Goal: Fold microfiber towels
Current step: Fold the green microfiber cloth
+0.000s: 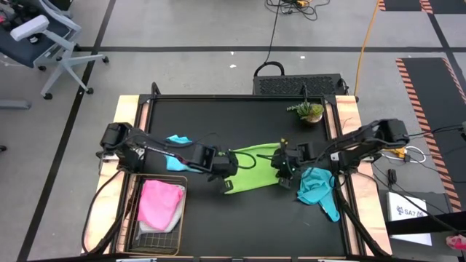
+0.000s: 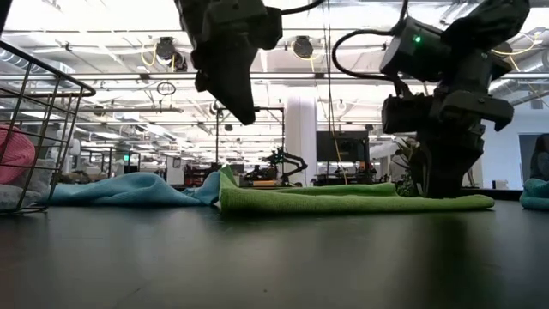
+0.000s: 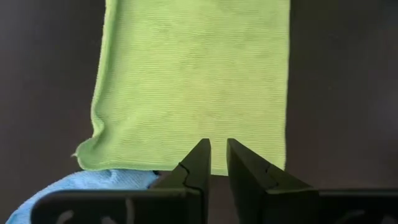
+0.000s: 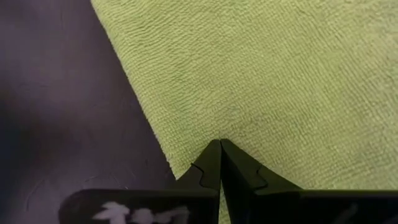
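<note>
Lime green towel (image 1: pixel 253 169) lies flat mid-table, folded to a long rectangle; everything else placed from it.

My left gripper (image 1: pixel 227 164) hangs above the towel's near short edge, clear of the cloth in the low view. Fingers (image 3: pixel 200 163) parted by a narrow slit, nothing between them. In my left wrist view the towel's edge runs just ahead of the tips; one corner there curls up slightly.

My right gripper (image 1: pixel 282 161) is down at the towel's opposite end, tips pressed into the pile close to a long edge. Fingers (image 4: pixel 211 163) fully together; whether any cloth is pinched, I cannot tell.

Edges: the long sides are straight, with bare black table (image 1: pixel 218 124) beyond them on the far side, a broad open stretch toward the potted plant (image 1: pixel 309 111).

Light blue towel (image 1: pixel 177 143) is bunched right against the green one's left-arm end, touching that curled corner. Teal towel (image 1: pixel 318 191) is crumpled just beyond the right-arm end, lying just inside the table's edge. Wire basket (image 1: pixel 138 233) sits near the left-arm end at the table's front, pink towel (image 1: pixel 159 200) heaped inside.

Texture: green cloth is fine looped pile in faint ribbed rows, matte. Table is smooth, dark, slightly reflective. Basket is thin wire grid.
</note>
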